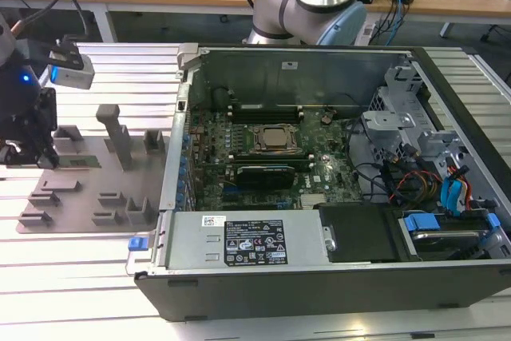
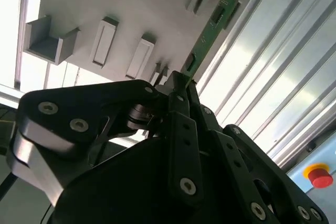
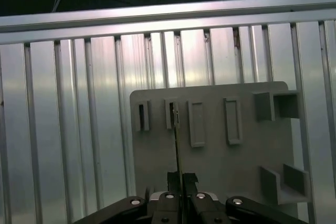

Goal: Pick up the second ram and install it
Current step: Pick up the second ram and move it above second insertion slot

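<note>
The second ram [image 2: 210,32] is a thin green stick that reaches forward out of my gripper [image 2: 178,80], whose black fingers [image 2: 184,124] are shut on its near end. The first wrist view shows the ram [image 3: 176,140] edge-on as a thin line running from my gripper [image 3: 181,177] to a slot block on the grey fixture plate [image 3: 220,166]. I cannot tell whether the stick still rests on the plate. In the exterior view my gripper [image 1: 49,159] hangs over the plate's [image 1: 88,197] far left part, with the ram [image 1: 80,162] pointing toward the open computer case [image 1: 319,277].
The green motherboard [image 1: 319,173] lies inside the case with the processor socket [image 1: 275,140] in its middle and long dark memory slots on both sides. Raised grey blocks [image 1: 120,137] stand on the plate. A slatted aluminium table [image 3: 63,129] lies beneath, and a red button [image 2: 317,176] sits nearby.
</note>
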You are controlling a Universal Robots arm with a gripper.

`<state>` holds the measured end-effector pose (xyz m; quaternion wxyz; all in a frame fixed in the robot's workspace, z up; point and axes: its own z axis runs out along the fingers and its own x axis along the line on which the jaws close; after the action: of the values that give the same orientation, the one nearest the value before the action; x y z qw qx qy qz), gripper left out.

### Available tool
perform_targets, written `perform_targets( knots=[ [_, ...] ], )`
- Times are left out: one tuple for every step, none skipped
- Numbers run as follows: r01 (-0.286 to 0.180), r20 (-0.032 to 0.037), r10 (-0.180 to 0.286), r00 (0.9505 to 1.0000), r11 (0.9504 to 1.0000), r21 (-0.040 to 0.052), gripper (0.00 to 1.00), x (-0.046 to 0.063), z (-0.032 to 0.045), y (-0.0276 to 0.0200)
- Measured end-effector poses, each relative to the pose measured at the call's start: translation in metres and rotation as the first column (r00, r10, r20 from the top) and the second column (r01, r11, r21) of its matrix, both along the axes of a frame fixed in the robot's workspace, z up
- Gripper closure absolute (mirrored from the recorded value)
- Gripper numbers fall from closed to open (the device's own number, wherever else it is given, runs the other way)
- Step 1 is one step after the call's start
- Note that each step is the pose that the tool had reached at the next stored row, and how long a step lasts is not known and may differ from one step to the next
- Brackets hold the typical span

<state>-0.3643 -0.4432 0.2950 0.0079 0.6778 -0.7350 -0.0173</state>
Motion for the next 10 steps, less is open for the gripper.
perform_targets(
  knots=[
    [0.0,0.0001,0.0,1.0,1.0,0.0,0.86,0.0,0.0031,0.0],
    [0.0,0.0,0.0,1.0,1.0,-0.0001,0.86,0.0,0.0047,0.0],
    [0.0,0.0,0.0,1.0,1.0,-0.0001,0.86,0.0,0.0085,0.0],
    [0.0,0.0,0.0,1.0,1.0,0.0,0.86,0.0,0.0127,0.0],
    [0.0,0.0,0.0,1.0,1.0,-0.0001,0.86,0.0,0.0165,0.0],
    [0.0,0.0,0.0,1.0,1.0,0.0,0.86,0.0,0.0205,0.0],
    [0.0,0.0,0.0,1.0,1.0,0.0,0.86,0.0,0.0227,0.0],
    [0.0,0.0,0.0,1.0,1.0,-0.0001,0.86,0.0,0.0246,0.0],
    [0.0,0.0,0.0,1.0,1.0,0.0,0.86,0.0,0.0263,0.0],
    [0.0,0.0001,0.0,1.0,1.0,0.0,0.86,0.0,0.0281,0.0]
  ],
)
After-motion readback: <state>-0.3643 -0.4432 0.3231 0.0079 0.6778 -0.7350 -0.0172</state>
